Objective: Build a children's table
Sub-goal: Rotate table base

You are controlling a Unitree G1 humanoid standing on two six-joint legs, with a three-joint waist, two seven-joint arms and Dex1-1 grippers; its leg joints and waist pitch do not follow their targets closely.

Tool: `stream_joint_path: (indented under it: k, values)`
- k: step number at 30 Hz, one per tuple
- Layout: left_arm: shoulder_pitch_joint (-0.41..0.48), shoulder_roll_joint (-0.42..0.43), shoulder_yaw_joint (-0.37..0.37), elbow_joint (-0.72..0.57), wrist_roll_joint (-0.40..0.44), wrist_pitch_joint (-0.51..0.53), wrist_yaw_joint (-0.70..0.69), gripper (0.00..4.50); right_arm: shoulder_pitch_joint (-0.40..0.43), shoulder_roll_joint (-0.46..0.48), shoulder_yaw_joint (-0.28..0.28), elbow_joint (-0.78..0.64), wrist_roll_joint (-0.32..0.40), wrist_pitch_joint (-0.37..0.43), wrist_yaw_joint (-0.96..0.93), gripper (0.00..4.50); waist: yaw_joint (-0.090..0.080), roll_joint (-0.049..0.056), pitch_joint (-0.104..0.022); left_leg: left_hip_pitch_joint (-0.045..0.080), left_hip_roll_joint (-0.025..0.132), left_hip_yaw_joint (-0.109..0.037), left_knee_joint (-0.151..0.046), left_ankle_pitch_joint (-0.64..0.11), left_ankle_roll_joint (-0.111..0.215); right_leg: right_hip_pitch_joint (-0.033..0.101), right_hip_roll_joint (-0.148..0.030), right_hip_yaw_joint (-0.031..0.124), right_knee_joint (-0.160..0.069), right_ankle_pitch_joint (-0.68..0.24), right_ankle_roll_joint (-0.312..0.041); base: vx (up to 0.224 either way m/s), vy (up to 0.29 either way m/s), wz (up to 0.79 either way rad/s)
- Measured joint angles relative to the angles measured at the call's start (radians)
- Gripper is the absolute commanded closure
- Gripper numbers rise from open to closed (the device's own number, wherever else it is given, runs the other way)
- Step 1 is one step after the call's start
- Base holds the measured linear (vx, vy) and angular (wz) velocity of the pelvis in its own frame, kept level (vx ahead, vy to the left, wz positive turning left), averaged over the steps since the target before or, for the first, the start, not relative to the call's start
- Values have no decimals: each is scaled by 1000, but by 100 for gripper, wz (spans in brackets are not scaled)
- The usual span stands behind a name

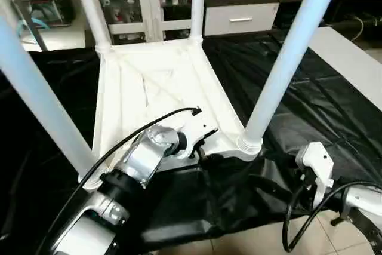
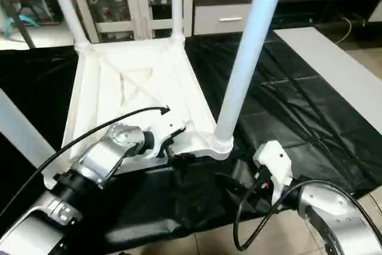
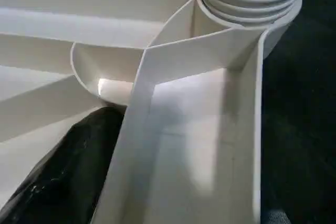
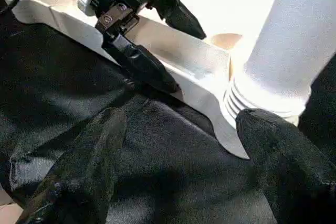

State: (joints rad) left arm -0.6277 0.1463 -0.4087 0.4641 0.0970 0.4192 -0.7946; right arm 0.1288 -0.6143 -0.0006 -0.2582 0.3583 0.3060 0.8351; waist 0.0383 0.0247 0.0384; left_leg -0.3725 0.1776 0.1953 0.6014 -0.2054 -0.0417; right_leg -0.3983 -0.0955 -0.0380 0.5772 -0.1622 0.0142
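Note:
The children's table lies upside down on a black sheet, the ribbed underside of its white tabletop (image 1: 156,82) facing up. Four white legs stand in the corner sockets: near right (image 1: 292,52), near left (image 1: 36,97), far left (image 1: 89,4), far right (image 1: 197,1). My left gripper (image 4: 189,61) is open at the tabletop's near rim, one black finger (image 3: 63,171) inside the rim wall and the other outside it. Low over the sheet, my right gripper (image 4: 184,182) is open just in front of the near right leg's threaded base (image 4: 262,98), with nothing between its fingers.
The black sheet (image 1: 310,106) covers the work table under the children's table, wrinkled near my arms. White cabinets and a drawer unit (image 1: 242,19) line the back. A pale board (image 1: 352,58) lies at the right. Tiled floor (image 1: 239,243) shows at the near edge.

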Motion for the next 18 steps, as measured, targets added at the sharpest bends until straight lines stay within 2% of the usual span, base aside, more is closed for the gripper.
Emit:
stream_joint_path:
  k: [6,12,13,18]
  values:
    - [-21,-43,33,91,-8,-78,35,9,0,0,1,0,-1,0,0,86,2,0,0,-1,-1,1,0,1,2,2,-2,1,-1,-3,5,0,0,0]
    - [-21,-45,40,131,-16,-143,27,9,0,1,8,0,-2,5,-1,86,1,0,0,-1,-2,1,0,1,2,2,-2,1,-1,-4,6,0,0,0]
    - [-21,-44,41,135,-16,-152,22,23,0,1,8,0,-2,8,-1,86,1,0,0,-1,-2,1,0,1,2,2,-2,0,-1,-4,6,0,0,0]
    - [-9,-38,32,196,-15,-312,-19,34,0,1,8,0,-3,8,-1,86,3,0,0,-3,-2,1,0,1,2,2,-3,1,-1,-3,5,0,0,0]
